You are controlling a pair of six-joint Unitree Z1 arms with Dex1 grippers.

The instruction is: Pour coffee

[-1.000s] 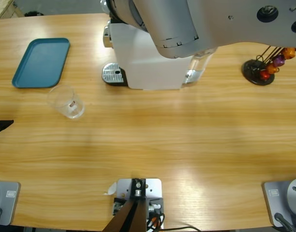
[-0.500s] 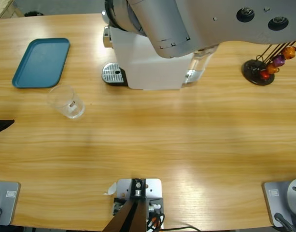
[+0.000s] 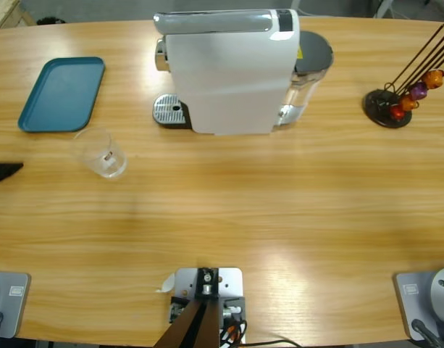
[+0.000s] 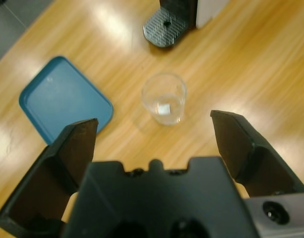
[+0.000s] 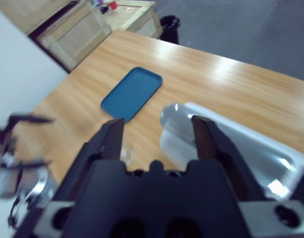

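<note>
My left gripper [image 4: 154, 136] gapes short of the glass [image 4: 164, 97] | right gripper [image 5: 156, 131] also apart | clumsy closing could topple the glass, rolling it [image 4: 165, 108] toward the tray [image 4: 62, 101].

Bright, even overhead light. Pale glare streaks the glossy long wooden table [image 3: 279, 210] toward six o'clock in the high view. The right wrist view is motion-blurred throughout; shadows are faint.

Glossy wooden table [image 3: 279, 210], clear glass tumbler [image 3: 100, 153]
</note>
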